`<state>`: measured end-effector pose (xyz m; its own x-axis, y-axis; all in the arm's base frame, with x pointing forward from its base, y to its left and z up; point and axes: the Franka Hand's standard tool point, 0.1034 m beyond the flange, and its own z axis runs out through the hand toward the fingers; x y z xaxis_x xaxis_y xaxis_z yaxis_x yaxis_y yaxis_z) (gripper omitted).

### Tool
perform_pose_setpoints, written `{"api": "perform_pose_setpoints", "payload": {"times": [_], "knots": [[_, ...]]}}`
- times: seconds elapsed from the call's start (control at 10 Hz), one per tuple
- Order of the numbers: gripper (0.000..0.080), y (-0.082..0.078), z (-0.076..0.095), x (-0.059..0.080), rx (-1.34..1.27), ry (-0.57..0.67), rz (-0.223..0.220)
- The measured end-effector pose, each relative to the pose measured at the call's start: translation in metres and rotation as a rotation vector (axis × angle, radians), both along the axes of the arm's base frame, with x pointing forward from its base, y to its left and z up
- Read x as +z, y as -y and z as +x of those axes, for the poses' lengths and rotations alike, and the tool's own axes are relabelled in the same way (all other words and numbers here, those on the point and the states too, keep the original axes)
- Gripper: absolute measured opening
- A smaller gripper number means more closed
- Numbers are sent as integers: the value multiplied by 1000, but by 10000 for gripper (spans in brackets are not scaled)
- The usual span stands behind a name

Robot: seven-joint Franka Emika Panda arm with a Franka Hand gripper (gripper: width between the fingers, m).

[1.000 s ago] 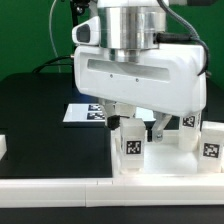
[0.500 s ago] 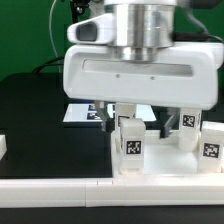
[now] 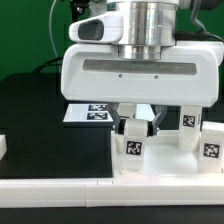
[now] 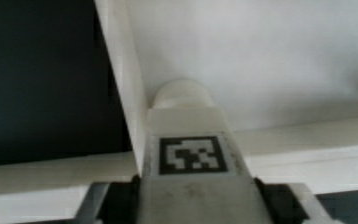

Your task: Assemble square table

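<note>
A short white leg (image 3: 133,145) with a black-and-white tag stands upright on the white square table top (image 3: 165,165) at the exterior view's right. My gripper (image 3: 134,127) sits straight over it, fingers pressed against both sides of its upper part. In the wrist view the leg (image 4: 192,135) fills the gap between the dark fingers (image 4: 108,200) of the gripper (image 4: 197,203), and the table top (image 4: 274,60) lies behind it. Two more tagged legs (image 3: 187,126) (image 3: 211,141) stand further to the right.
The marker board (image 3: 92,113) lies on the black table behind the gripper. A long white rail (image 3: 60,186) runs along the front edge. A small white block (image 3: 3,147) shows at the far left edge.
The gripper's fingers have drawn in from wide open onto the sides of the leg. The hand has stayed at the same height over it.
</note>
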<state>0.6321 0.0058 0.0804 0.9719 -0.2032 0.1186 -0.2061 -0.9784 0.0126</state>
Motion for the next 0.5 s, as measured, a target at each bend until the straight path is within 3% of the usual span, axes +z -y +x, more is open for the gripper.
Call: {"api": "perform_pose_setpoints", "payload": {"times": [0.3, 0.5], "knots": [[285, 0, -1, -1, -411, 49, 39], [285, 0, -1, 0, -713, 20, 92]]}}
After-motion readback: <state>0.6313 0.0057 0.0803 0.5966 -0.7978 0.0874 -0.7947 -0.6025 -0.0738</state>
